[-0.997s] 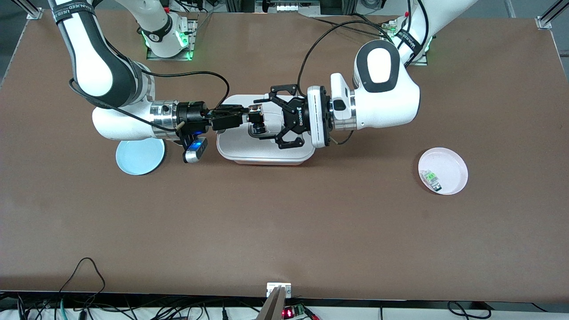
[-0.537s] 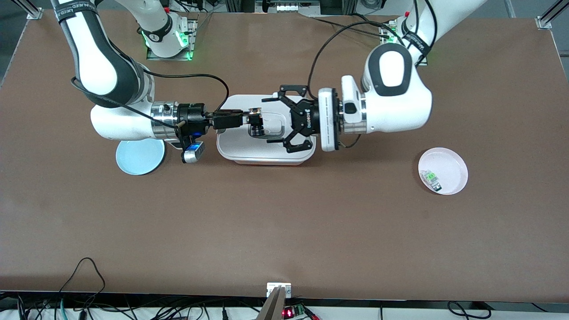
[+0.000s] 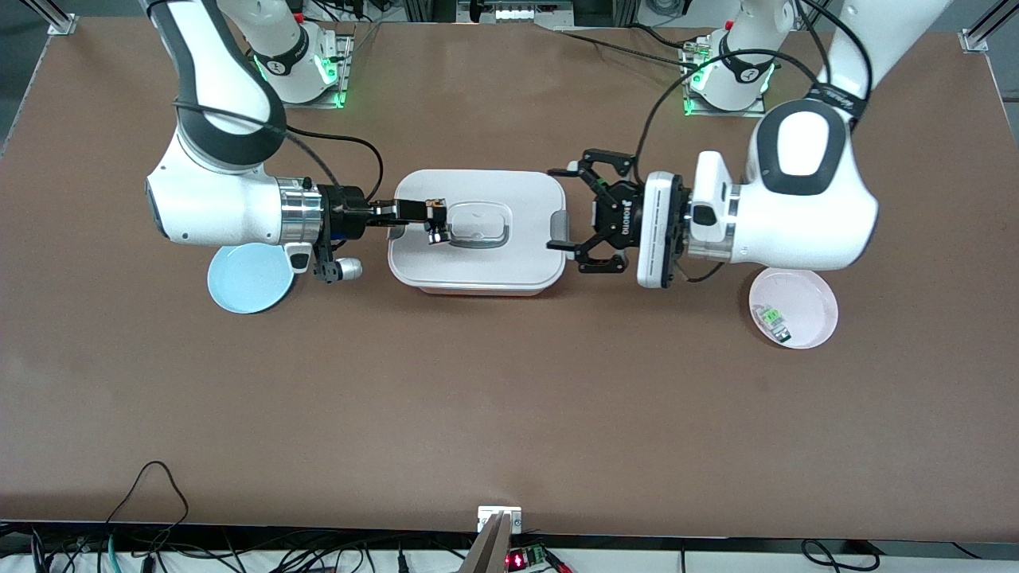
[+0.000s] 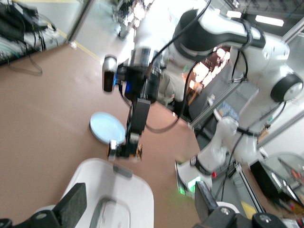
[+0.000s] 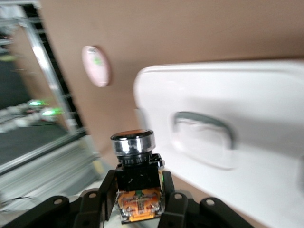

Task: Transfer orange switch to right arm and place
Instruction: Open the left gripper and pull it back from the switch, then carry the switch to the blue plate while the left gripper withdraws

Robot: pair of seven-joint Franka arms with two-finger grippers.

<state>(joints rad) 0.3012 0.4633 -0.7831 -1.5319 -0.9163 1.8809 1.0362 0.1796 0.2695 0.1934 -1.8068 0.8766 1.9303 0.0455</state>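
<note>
The orange switch (image 3: 436, 222), black with an orange part, is held in my right gripper (image 3: 433, 215), which is shut on it over the white lidded container (image 3: 509, 267). In the right wrist view the switch (image 5: 138, 186) sits clamped between the fingers of my right gripper (image 5: 138, 192). My left gripper (image 3: 564, 208) is open and empty, in the air at the container's end toward the left arm. The left wrist view shows my left gripper's (image 4: 137, 209) open fingers, with the right gripper and the switch (image 4: 126, 150) farther off.
A blue plate (image 3: 251, 280) lies under the right arm's wrist. A pink plate (image 3: 804, 290) with a small green-and-clear component (image 3: 772, 319) lies by the left arm's wrist. Cables run along the table's near edge.
My left gripper, open, has drawn away from the switch toward the left arm's end of the table. My right gripper has pulled back slightly with the switch in it.
</note>
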